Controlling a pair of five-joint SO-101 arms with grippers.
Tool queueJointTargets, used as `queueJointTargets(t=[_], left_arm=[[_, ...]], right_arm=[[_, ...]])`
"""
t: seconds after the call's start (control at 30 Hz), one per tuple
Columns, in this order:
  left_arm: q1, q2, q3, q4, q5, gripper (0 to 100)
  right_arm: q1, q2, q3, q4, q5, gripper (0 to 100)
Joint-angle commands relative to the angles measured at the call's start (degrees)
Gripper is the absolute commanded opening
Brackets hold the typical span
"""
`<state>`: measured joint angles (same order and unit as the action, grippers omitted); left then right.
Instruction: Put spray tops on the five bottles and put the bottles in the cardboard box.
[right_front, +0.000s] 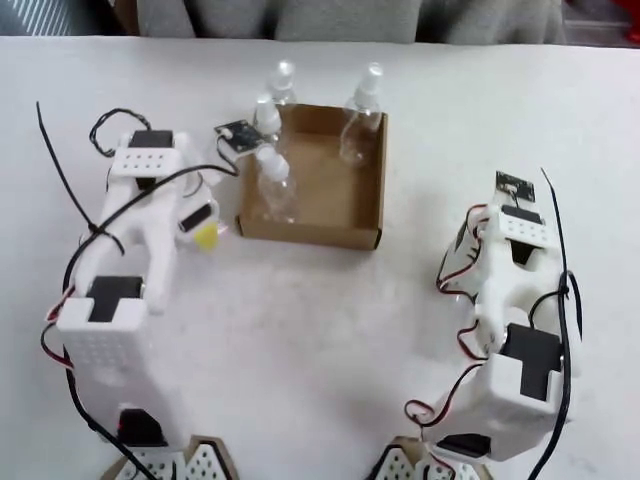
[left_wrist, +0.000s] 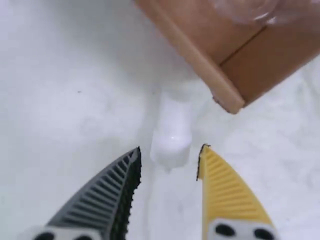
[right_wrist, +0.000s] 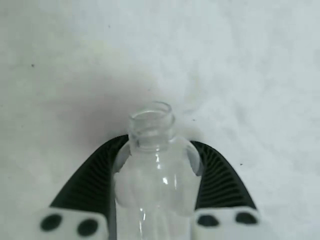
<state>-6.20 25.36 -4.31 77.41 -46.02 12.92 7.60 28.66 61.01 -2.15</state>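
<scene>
One white spray top (left_wrist: 171, 132) is being straddled by the spread left tool (left_wrist: 170, 149) beside the cardboard box (left_wrist: 220, 60); clear topped bottles (right_front: 275, 185) are being held inside; a topless clear bottle (right_wrist: 152, 160) is being pinched by the right tool (right_wrist: 158, 142).

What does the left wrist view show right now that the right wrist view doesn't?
Left wrist, not right wrist: a white spray top lying on the table just ahead of the open left gripper, beside the cardboard box corner. Right wrist, not left: the right gripper shut on an uncapped bottle. Both: the white table.
</scene>
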Motion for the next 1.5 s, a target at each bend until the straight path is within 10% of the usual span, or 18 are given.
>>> queueJointTargets(t=[0.0, 1.13, 1.47], left_arm=[[-0.48, -1.01, -0.26, 0.53, -0.35, 20], [1.1, -0.84, 5.71, -8.09, 8.18, 19], [1.8, -1.27, 8.09, -8.18, 8.09, 2]], right_arm=[[0.57, -1.98, -0.18, -0.84, 0.18, 1.5], [0.57, -1.98, -0.18, -0.84, 0.18, 1.5], [0.66, -1.98, -0.18, -0.84, 0.18, 1.5]])
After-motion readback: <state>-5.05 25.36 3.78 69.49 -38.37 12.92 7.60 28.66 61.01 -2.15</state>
